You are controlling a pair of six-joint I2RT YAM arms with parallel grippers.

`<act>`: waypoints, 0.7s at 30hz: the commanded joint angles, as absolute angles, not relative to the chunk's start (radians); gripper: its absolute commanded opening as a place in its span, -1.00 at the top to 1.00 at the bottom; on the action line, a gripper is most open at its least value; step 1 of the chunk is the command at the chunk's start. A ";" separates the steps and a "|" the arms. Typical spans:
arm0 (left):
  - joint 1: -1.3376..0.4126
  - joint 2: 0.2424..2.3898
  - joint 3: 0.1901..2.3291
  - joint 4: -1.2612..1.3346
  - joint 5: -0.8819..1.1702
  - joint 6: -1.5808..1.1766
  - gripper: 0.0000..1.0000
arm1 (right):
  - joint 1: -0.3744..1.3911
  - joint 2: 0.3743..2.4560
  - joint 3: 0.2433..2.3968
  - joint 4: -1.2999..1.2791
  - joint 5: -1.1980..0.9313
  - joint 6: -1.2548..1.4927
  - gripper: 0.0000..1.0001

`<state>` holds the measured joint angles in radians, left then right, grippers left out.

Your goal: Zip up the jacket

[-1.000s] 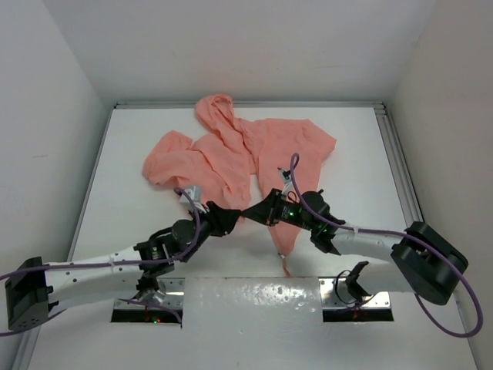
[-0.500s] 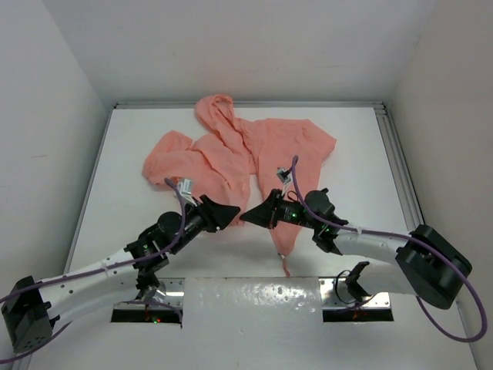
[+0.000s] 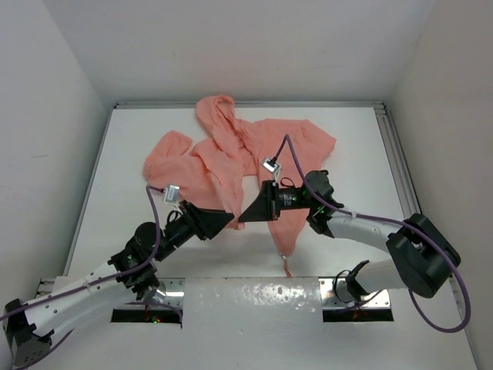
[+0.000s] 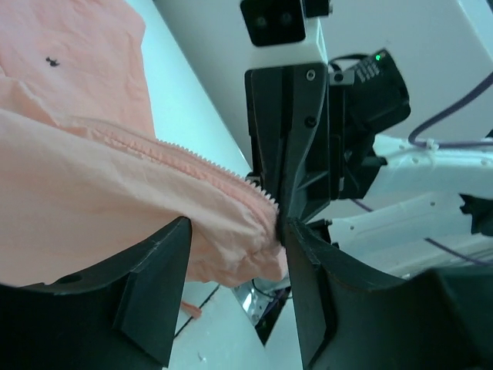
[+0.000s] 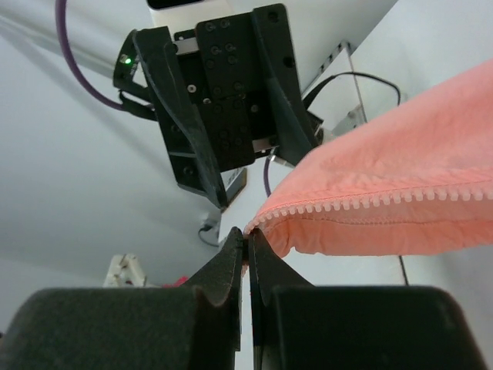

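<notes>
Jacket [image 3: 231,154] lengthwise near-to-far, hood [image 3: 216,112] farthest

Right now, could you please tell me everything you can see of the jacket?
The jacket is thin, salmon-pink fabric, lying rumpled and unzipped on the white table, hood toward the far edge. The right end effector pinches a lifted front edge beside the zipper teeth; that fabric passes just beyond the open fingertips of the left end effector.

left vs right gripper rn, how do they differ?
The right gripper is shut; the left gripper is open. Right pinches the zipper edge of the jacket; left grips nothing, and fabric just lies in front of its fingertips. Shared: they face each other, tips close.
</notes>
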<state>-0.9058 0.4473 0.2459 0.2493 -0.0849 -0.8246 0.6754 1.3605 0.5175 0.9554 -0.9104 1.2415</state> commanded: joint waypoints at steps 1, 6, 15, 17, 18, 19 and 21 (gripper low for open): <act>-0.897 0.436 0.224 0.245 -0.022 -0.804 0.00 | 0.667 1.359 0.543 1.057 -0.969 1.301 1.00; -0.897 0.462 0.218 0.281 0.026 -0.787 -0.01 | 0.667 1.364 0.545 1.048 -0.945 1.304 1.00; -0.897 0.511 0.199 0.388 0.098 -0.790 0.00 | 0.667 1.365 0.543 0.944 -0.916 1.232 1.00; -0.897 0.508 0.195 0.396 0.103 -0.793 -0.01 | 0.669 1.365 0.545 0.916 -0.910 1.207 1.00; -0.897 0.506 0.189 0.397 0.104 -0.795 -0.01 | 0.667 1.365 0.546 0.898 -0.908 1.195 1.00; -0.897 0.505 0.189 0.397 0.104 -0.796 -0.01 | 0.667 1.367 0.548 0.882 -0.897 1.184 1.00; -0.897 0.497 0.190 0.376 0.104 -0.793 0.01 | 0.667 1.362 0.548 0.852 -0.887 1.160 1.00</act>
<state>-0.9058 0.5087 0.1925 0.3248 0.0746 -0.7979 0.6697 1.3693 0.5175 0.8787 -0.9142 1.2278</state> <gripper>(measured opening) 0.499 0.009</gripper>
